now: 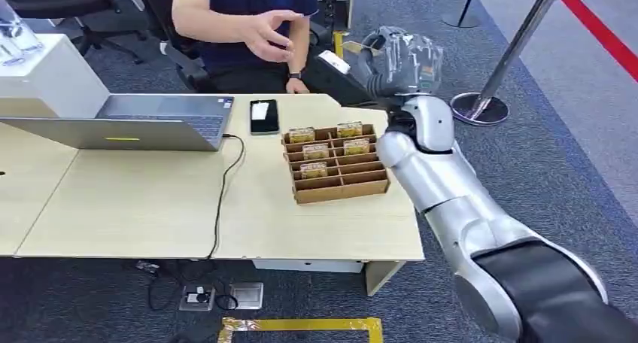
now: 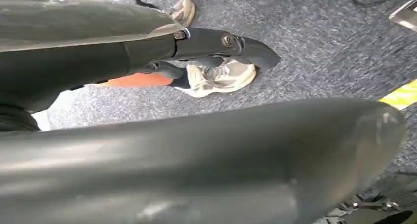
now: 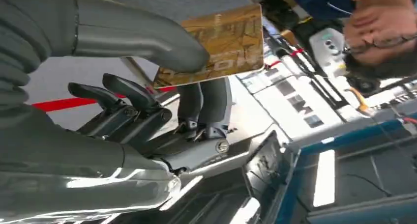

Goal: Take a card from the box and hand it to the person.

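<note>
A brown cardboard box (image 1: 342, 189) with dividers stands on the table (image 1: 135, 207), with several cards (image 1: 314, 151) upright in its far slots. My right hand (image 1: 399, 57) is raised beyond the table's far right corner and looks blurred. In the right wrist view this hand (image 3: 147, 106) pinches a brown patterned card (image 3: 231, 40) between thumb and fingers. The person (image 1: 248, 27) sits behind the table with one hand (image 1: 272, 33) lifted, left of my right hand and apart from it. My left hand (image 2: 221, 44) hangs over the carpet, fingers apart, holding nothing.
An open laptop (image 1: 143, 121) and a black phone (image 1: 264, 117) lie on the table left of the box. A black cable (image 1: 226, 185) runs across to the front edge. A stanchion base (image 1: 481, 106) stands on the carpet to the right. A white block (image 1: 45, 80) sits far left.
</note>
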